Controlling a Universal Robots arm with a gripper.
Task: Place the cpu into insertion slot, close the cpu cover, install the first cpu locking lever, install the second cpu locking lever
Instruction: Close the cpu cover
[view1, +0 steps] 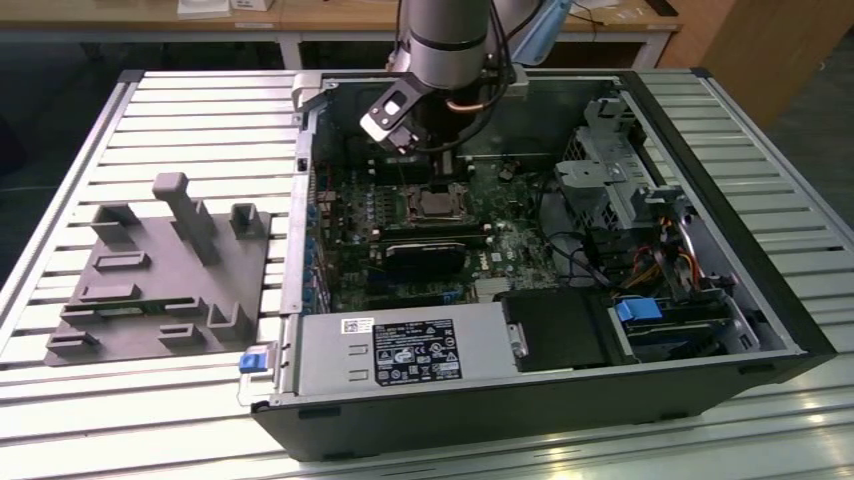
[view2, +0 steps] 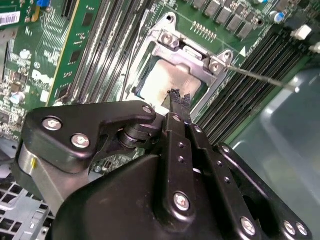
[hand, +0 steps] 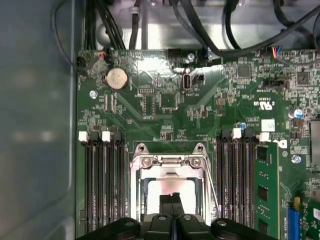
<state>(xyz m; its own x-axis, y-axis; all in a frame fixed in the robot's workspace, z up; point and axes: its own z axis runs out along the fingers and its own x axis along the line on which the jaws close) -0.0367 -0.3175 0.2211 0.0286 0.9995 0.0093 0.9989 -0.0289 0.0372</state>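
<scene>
In the exterior view my arm (view1: 447, 40) reaches down from the far side into the open computer case (view1: 767, 300), which lies on a slatted table (view1: 174, 110). The insertion slot (view1: 416, 205) sits mid-motherboard, just below my wrist. A grey fixture plate (view1: 160, 270) lies to the exterior view's left of the case.

In the second wrist view my claw (view2: 180, 97) has its two fingers pressed together with nothing between them, the tips just over the cpu (view2: 162, 80). The cpu sits in the slot under the cpu cover (view2: 187, 52), its pale top showing through the cut-out. A thin lever rod (view2: 260, 77) angles away from the cover's corner across the memory slots (view2: 260, 55).

In the first wrist view my closed tips hang above the cpu's pale top, framed by the cover.
</scene>
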